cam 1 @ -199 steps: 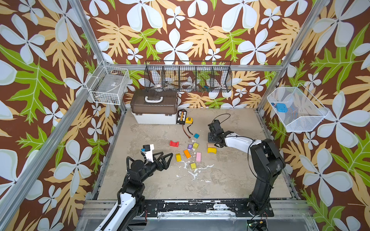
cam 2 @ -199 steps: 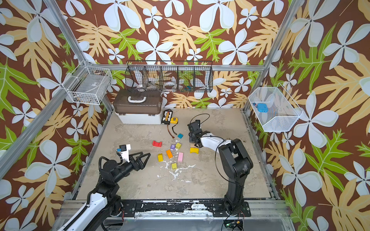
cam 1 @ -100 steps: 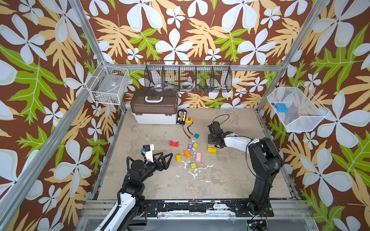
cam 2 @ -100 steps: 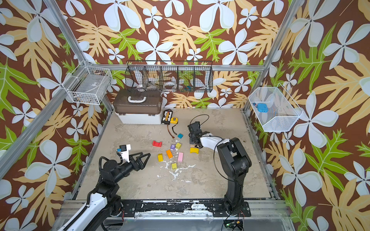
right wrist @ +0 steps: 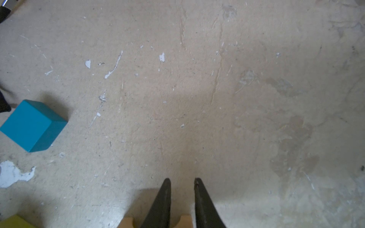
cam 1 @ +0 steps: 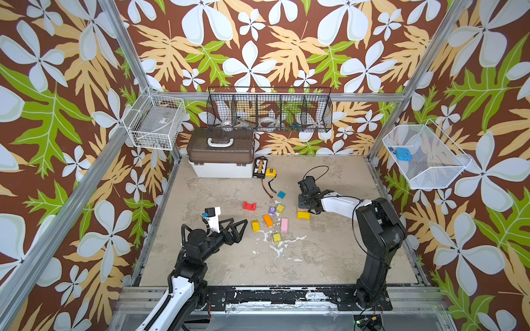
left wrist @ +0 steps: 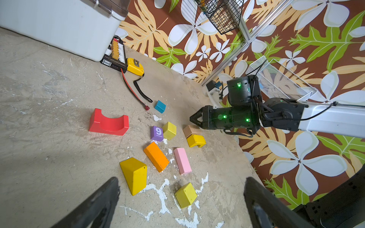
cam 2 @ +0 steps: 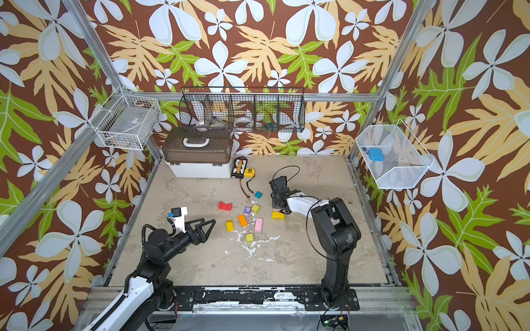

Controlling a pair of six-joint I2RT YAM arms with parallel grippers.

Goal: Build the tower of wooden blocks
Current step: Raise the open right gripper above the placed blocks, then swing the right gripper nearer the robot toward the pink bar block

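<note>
The wood blocks lie loose on the floor: red arch, purple "9" cube, teal cube, orange bar, pink bar, yellow wedge, yellow arch. No tower stands yet. My right gripper lies low over the tan block. It is shut on one leg of the block, which rests beside the yellow arch. My left gripper is wide open and empty, hovering short of a yellow-green cube.
A brown-lidded white toolbox stands at the back left. Beside it lie a black board, a yellow tape measure and a trailing cable. Wire baskets hang on the walls.
The right gripper's jaws have narrowed around the tan block's leg, with the arm barely shifting. The left arm and the loose blocks have not moved.
</note>
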